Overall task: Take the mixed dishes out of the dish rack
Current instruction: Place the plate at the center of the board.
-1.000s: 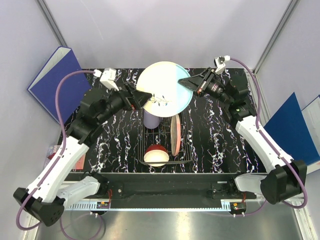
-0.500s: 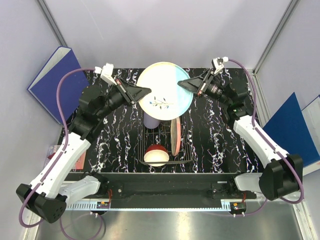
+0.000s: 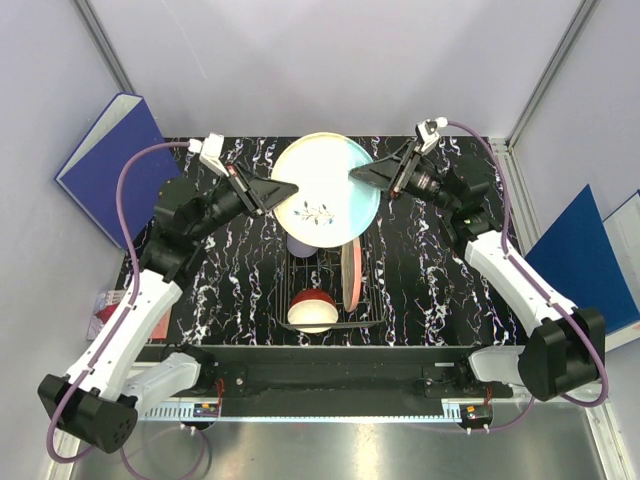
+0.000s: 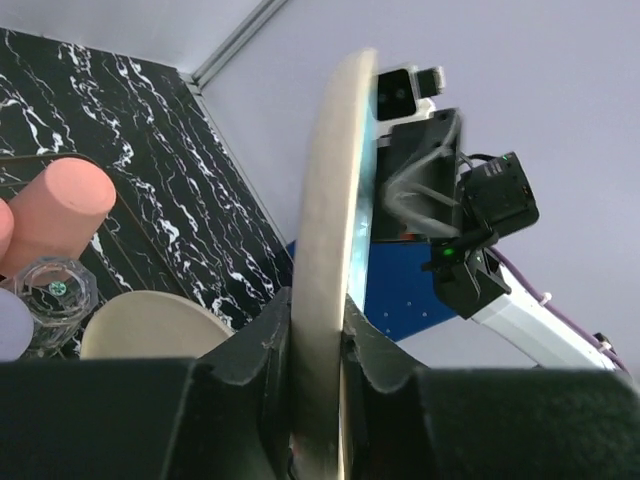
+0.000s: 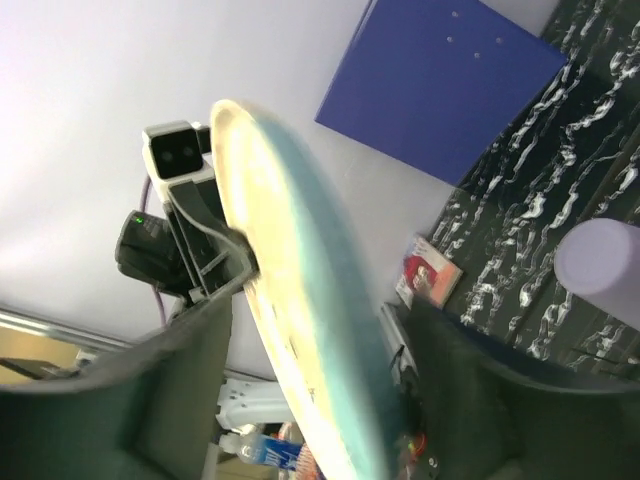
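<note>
A blue-and-cream plate hangs in the air above the dish rack, between both arms. My left gripper is shut on its left rim; in the left wrist view its fingers pinch the cream edge. My right gripper is at the right rim, open, its jaws standing wide on either side of the plate. In the rack stand an upright salmon-pink plate, a red bowl and a lavender cup, half hidden by the held plate. A salmon-pink cup and clear glass show below.
Blue binders lean at the left and right of the black marbled table. A small red-and-white box lies off the table's left edge. Grey walls close in the back and sides.
My left gripper has closed on the plate's left rim. My right gripper, shut on the right rim before, has opened its jaws. The plate has sunk slightly toward the rack.
</note>
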